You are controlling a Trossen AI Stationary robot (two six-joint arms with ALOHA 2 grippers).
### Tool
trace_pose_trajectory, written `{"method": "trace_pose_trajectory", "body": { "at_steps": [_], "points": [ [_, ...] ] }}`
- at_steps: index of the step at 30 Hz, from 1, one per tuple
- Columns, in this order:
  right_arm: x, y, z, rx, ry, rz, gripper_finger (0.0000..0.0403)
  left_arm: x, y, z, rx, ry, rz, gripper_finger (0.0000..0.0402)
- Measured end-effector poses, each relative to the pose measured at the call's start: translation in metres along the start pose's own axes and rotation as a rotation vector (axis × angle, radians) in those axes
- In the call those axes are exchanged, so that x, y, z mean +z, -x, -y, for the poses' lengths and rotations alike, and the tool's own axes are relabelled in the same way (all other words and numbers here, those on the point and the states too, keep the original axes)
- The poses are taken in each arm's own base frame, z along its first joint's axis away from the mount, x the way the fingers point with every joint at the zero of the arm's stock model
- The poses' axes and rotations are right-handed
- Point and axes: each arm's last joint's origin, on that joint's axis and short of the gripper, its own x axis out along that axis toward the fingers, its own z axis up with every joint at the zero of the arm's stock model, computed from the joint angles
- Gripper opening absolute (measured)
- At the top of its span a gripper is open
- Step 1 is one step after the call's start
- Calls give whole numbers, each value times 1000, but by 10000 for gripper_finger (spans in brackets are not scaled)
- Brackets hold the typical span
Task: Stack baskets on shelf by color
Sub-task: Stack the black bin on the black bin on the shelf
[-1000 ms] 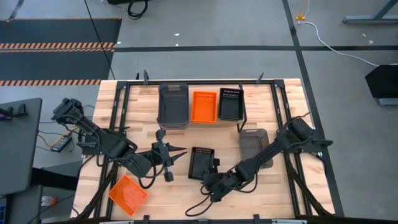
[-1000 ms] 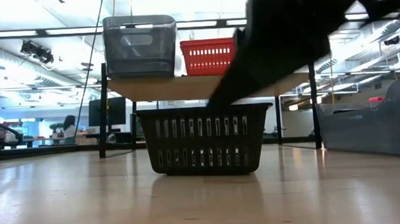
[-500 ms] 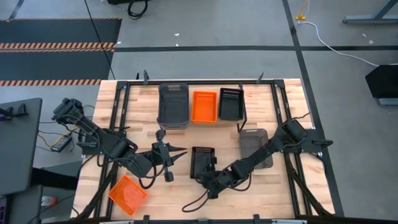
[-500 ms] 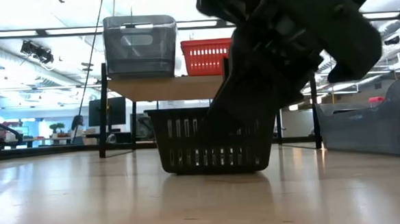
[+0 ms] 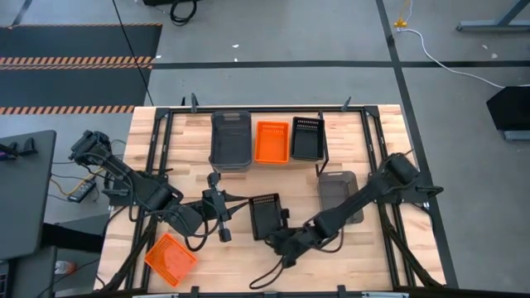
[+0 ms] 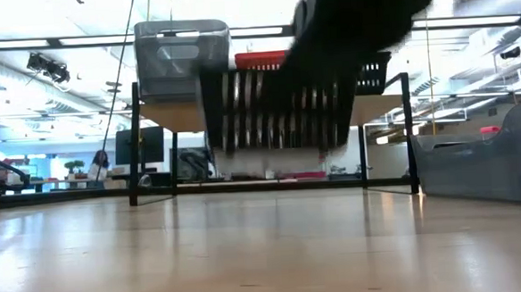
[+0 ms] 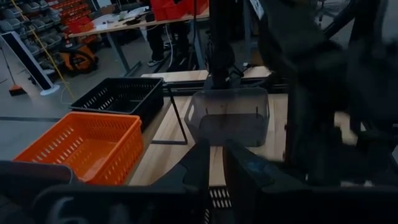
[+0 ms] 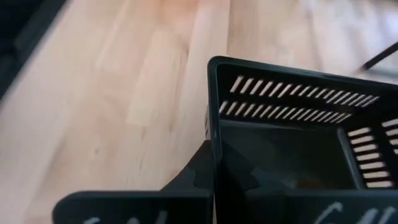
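So we've got the right gripper (image 5: 280, 229) clamped on the near rim of a black mesh basket (image 5: 266, 214), one finger inside the wall, one outside; the right wrist view shows that edge pinched between them. In the low view the basket hangs clear of the tabletop (image 5: 240, 265), roughly level w/ the shelf (image 6: 241, 114), so we judge it's mid-carry. A rim grip makes sense: the open top leaves a thin wall to pinch & the body hangs free below.

Left gripper (image 5: 235, 203) hovers just beside that basket, towards the table's middle, fingers nearly together & holding nothing, prob. waiting its turn.

On the shelf, seen from above: grey basket (image 5: 230, 137), orange basket (image 5: 272, 141), black basket (image 5: 305, 136), side by side, one colour per spot. We'd guess the lifted one belongs on the black one.

Not yet shelved: a grey basket (image 5: 338, 192) by the right arm & an orange mesh basket (image 5: 170, 258) at the near left corner of the tabletop.
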Motion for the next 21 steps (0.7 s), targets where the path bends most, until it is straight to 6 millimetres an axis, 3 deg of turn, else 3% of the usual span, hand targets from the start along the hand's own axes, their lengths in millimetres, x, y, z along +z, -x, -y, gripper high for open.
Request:
{"method": "trace_pose_trajectory", "body": {
  "at_steps": [3, 7, 14, 18, 21],
  "points": [
    [15, 32, 5, -1, 20, 42, 10, 0, 0, 0, 0, -2, -2, 52],
    [34, 88, 19, -57, 52, 109, 12, 0, 0, 0, 0, -3, -2, 55],
    [44, 189, 74, -222, 25, 187, 11, 0, 0, 0, 0, -3, -2, 49],
    [39, 224, 108, -272, -26, 198, 11, 0, 0, 0, 0, -3, -2, 50],
    [33, 238, 128, -309, -43, 178, 11, 0, 0, 0, 0, -3, -2, 52]
  ]
}}
